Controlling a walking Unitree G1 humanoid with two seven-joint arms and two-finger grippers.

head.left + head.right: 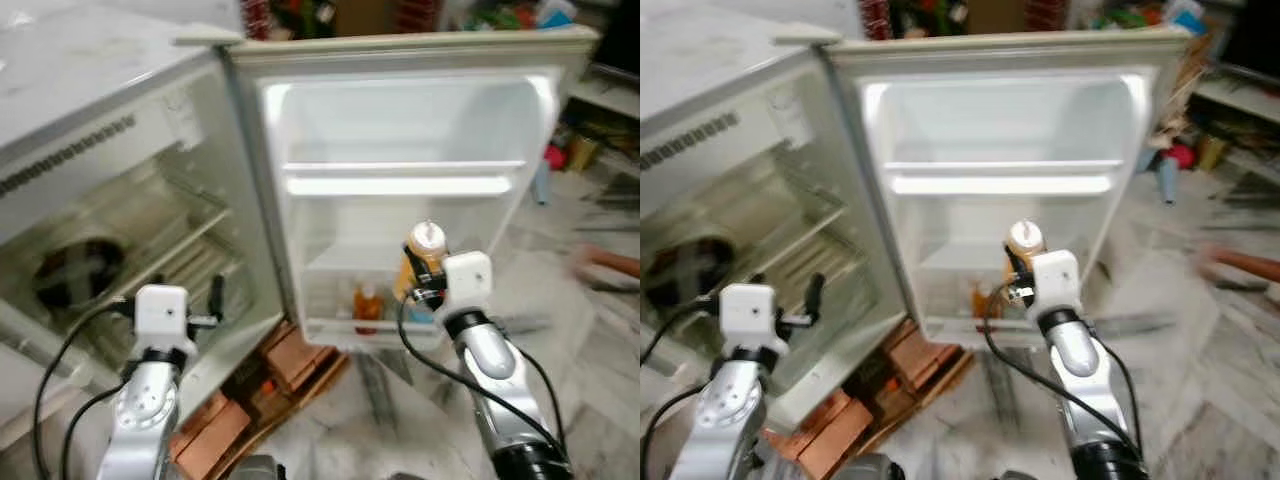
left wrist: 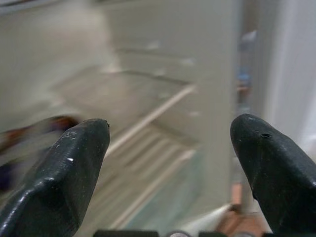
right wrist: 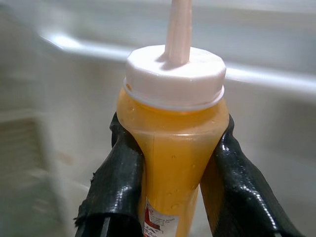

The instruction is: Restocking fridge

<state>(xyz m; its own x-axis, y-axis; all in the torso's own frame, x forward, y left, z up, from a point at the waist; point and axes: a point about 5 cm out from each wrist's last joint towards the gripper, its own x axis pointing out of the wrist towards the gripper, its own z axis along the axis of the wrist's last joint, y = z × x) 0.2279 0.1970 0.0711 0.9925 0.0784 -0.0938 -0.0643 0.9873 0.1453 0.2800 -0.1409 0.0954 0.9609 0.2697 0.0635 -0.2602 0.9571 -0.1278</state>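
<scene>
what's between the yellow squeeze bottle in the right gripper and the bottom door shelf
Nothing visible blocks it. The right gripper holds the yellow squeeze bottle with the white cap upright just above the white bottom door shelf. A small orange bottle already stands there, to the held bottle's left.

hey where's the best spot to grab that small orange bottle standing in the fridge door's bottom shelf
Likely the small orange bottle's neck and shoulder, coming from above and the open front: the fridge door's bottom shelf rail hides its lower body. The right pincer already holds the mustard bottle.
</scene>
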